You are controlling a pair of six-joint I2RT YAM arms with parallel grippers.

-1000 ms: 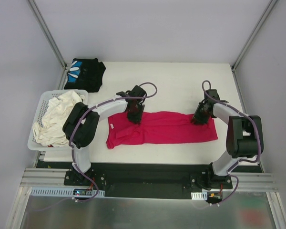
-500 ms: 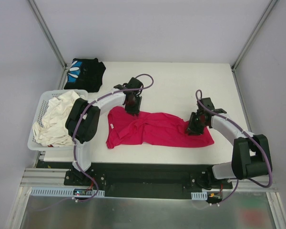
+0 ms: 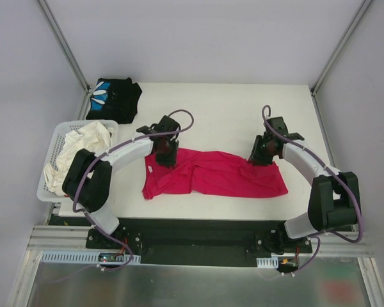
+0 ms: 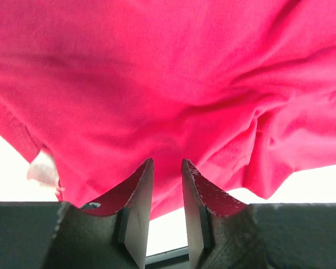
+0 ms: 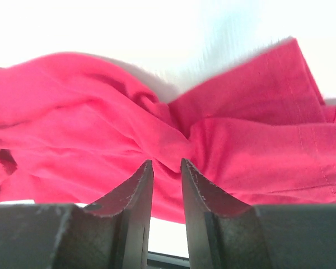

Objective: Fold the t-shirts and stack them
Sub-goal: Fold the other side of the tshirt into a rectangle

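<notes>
**A:** Top view first: the magenta-red t-shirt (image 3: 217,176) lies stretched sideways across the middle of the frame, on the white table (image 3: 224,109), and it's rumpled along its upper edge.

**B:** Both arms are on it, too. The left gripper (image 3: 166,155) sits at the shirt's upper left corner and the right gripper (image 3: 259,155) at its upper right.

**A:** Are they actually gripping?

**B:** The wrist views say no. On the left, the fingers (image 4: 139,188) stand close together with an empty gap between their tips, and the fabric drapes away above them (a white label (image 4: 42,168) peeks in at the left edge there).

**A:** It's the same on the right. Those fingers (image 5: 197,188) are nearly together, with a gathered fold of the shirt lying loose below the tips and creases running out from that spot.

**B:** And the other shirt?

**A:** The black t-shirt (image 3: 115,99), blue-and-white print showing, lies bunched in the upper left of the frame at the table's far corner, well apart from both grippers.

**B:** Below it, at the left edge, the white lattice basket (image 3: 53,135) holds a pile of white cloth (image 3: 73,157).
</notes>
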